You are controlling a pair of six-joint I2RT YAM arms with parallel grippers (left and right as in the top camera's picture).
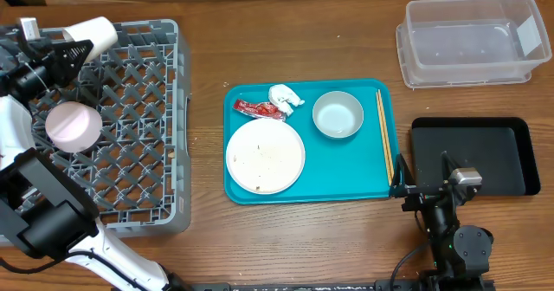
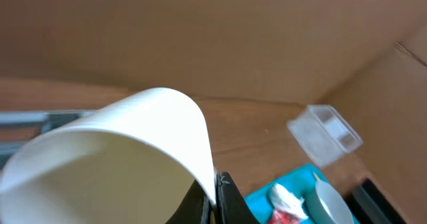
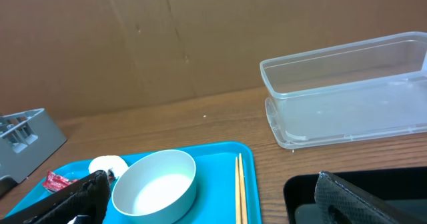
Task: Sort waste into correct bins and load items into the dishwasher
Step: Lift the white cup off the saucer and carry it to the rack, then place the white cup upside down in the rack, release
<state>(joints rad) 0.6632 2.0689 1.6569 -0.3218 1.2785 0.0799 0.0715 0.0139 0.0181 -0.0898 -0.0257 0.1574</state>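
My left gripper (image 1: 76,48) is shut on the rim of the white cup (image 1: 97,34) and holds it over the far middle part of the grey dish rack (image 1: 138,83); the cup fills the lower left of the left wrist view (image 2: 120,157). A pinkish bowl (image 1: 73,126) lies in the rack. On the teal tray (image 1: 260,191) lie the red wrapper (image 1: 258,109), white tissue (image 1: 285,97), large plate (image 1: 265,156) with crumbs, grey-blue bowl (image 1: 338,114) and chopsticks (image 1: 383,135). My right gripper (image 1: 426,191) is open and empty by the tray's near right corner. The right wrist view shows the bowl (image 3: 155,185) and chopsticks (image 3: 239,191).
The clear tub (image 1: 472,40) stands at the far right, also in the right wrist view (image 3: 347,91). The black tray (image 1: 498,144) lies in front of it, next to my right arm. A cardboard wall runs along the back.
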